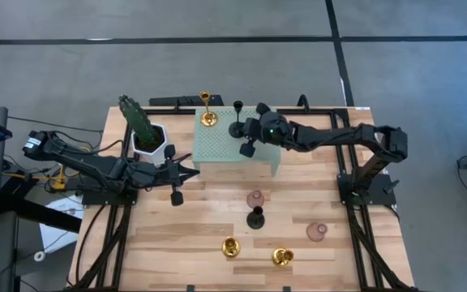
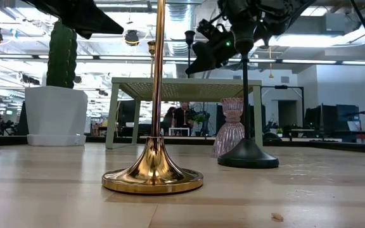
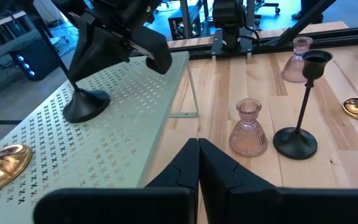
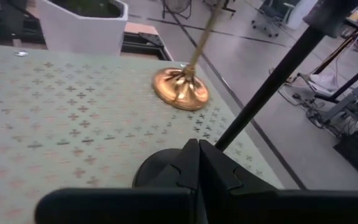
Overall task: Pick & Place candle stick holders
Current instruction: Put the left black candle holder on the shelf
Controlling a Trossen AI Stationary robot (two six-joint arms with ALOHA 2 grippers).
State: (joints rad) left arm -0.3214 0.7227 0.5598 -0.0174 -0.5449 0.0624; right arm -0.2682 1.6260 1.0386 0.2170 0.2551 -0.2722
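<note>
Gold holder (image 2: 153, 171) foremost; black holder (image 1: 237, 126) on stand beside right end effector (image 1: 245, 139).

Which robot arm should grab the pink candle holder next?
Probably the left. The left gripper waits shut beside the stand, close to the pink holder; the right gripper is over the stand by the black holder.

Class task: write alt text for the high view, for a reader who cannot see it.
Seen from above, the right claw hovers over a pale green stand holding one gold holder and one black holder. Five more holders stand on the wooden table.
</note>
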